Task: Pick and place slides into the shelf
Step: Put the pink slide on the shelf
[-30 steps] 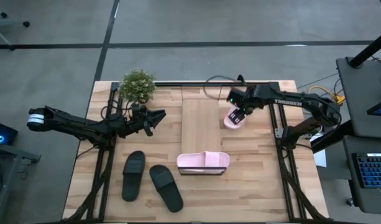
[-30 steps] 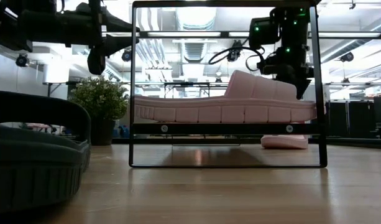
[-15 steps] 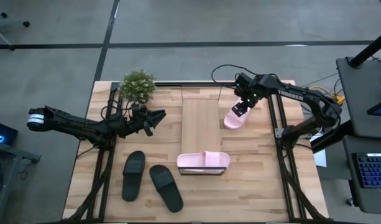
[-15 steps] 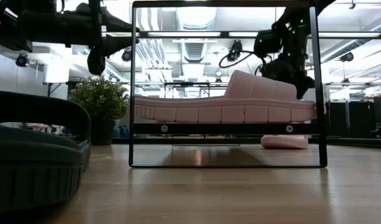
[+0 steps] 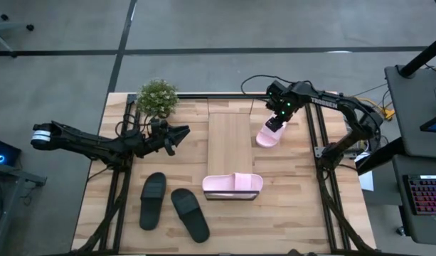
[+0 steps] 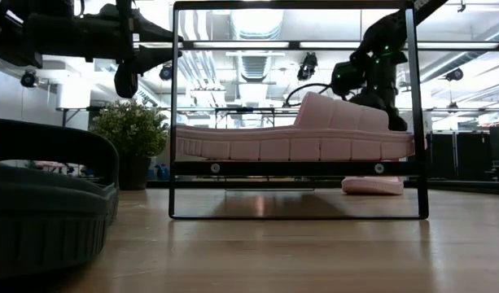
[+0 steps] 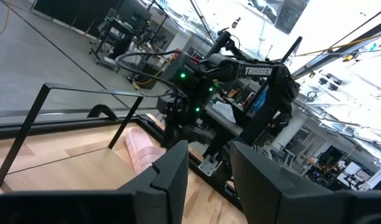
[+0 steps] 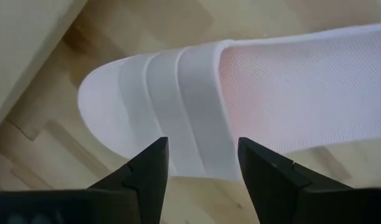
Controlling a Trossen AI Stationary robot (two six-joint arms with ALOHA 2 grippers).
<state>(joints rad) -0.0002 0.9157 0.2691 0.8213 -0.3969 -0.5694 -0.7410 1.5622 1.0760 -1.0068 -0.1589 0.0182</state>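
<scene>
- hovering over the second pink slide [image 5: 268,134], the right gripper [image 5: 276,125] has its fingers spread, nothing held; in the right wrist view the two fingers straddle the broad strap [image 8: 178,106] from above.
- that slide lies flat on the tabletop [image 5: 296,213], just beside the shelf [image 5: 229,135] on its right side, toward the back of the table.
- the step in hand looks like the reach for pick number two: one pink slide [image 5: 233,184] already sits across the near end of the shelf, clear in the low view [image 6: 294,134] too.
- next move, by my reading: drop straight down, close on the strap or the slide's edge, lift, then carry it over the bare board behind the first one.
- the two black slides [image 5: 173,208] wait on the table at front left, apart from the shelf, untouched.
- the left gripper [image 5: 176,136] hangs above the table left of the shelf, near the potted plant [image 5: 158,97], fingers parted and empty.
- against a second ago: the right arm has swung its wrist back toward the table's far edge and turned, now lined up more along the slide; the slide itself has not budged, and the left arm has not moved at all.
</scene>
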